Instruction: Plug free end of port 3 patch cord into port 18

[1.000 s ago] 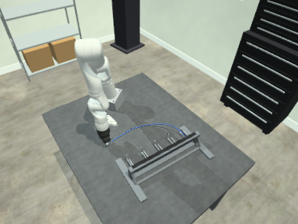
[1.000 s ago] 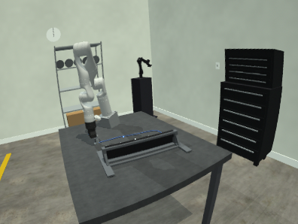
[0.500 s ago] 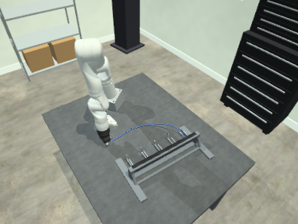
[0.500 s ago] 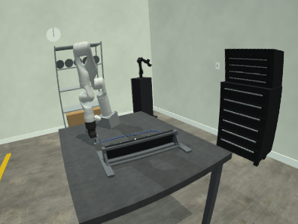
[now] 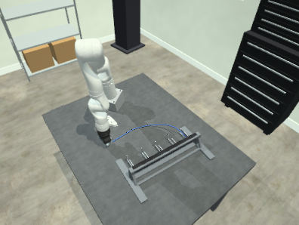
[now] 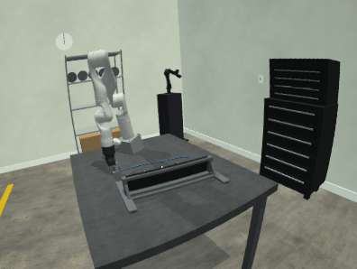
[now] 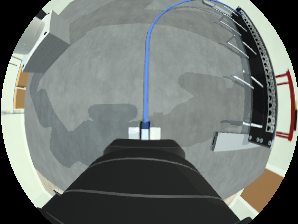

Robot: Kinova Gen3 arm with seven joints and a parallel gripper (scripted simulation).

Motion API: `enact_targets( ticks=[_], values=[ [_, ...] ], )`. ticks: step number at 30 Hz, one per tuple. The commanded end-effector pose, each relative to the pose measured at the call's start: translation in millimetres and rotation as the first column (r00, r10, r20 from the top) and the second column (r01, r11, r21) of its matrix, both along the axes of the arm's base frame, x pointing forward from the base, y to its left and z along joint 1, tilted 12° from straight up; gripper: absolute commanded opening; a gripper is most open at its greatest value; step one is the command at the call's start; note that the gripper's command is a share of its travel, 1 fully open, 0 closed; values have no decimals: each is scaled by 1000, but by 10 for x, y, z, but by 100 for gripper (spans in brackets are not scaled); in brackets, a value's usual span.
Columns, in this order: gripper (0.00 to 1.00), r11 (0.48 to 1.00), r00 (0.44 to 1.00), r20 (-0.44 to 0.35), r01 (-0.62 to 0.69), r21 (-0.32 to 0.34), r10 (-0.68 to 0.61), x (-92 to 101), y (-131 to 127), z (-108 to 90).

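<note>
The white arm (image 5: 95, 81) (image 6: 101, 92) rises from its base on the far part of the grey table (image 5: 158, 109) (image 6: 180, 217) (image 7: 110, 65), bends high up, and comes down again, so that its black wrist end points downward, a little tilted. The gripper (image 5: 108, 145) (image 6: 115, 170) (image 7: 145, 127) is low over the table, near one end of the rack and apart from it. Its two fingers are closed on the plug (image 7: 145, 125) of the blue patch cord, one finger at each side; how the latch is turned, I cannot tell. From the plug, the blue patch cord (image 5: 152, 124) (image 6: 158, 162) (image 7: 146, 75) goes away in one wide arc and reaches the rack near its other end; which port it enters there cannot be read. The rack (image 5: 132, 187) (image 6: 126, 199) (image 7: 230, 141) stands upright on its two flat feet on the table, with a long black panel between the end posts and thin metal bars standing out on the cord's side. Behind the table, the shelf unit (image 5: 16, 50) (image 6: 69, 104) carries brown cardboard boxes (image 5: 38, 57) (image 6: 92, 142) on a low shelf. The black tool cabinet (image 5: 245, 49) (image 6: 267, 135) has its drawers shut; their contents are hidden.
</note>
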State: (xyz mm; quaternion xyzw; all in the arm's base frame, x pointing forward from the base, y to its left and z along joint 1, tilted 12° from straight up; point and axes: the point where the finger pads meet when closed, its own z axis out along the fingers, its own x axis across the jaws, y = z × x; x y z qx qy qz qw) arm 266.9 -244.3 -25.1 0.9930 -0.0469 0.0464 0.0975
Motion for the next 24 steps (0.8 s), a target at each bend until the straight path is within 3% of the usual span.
enact_targets(
  ticks=[1, 24],
  values=[
    [0, 1000, 1000, 1, 0, -1, 0, 3, -2, 5],
    [0, 1000, 1000, 1, 0, -1, 0, -7, 22, 123]
  ],
)
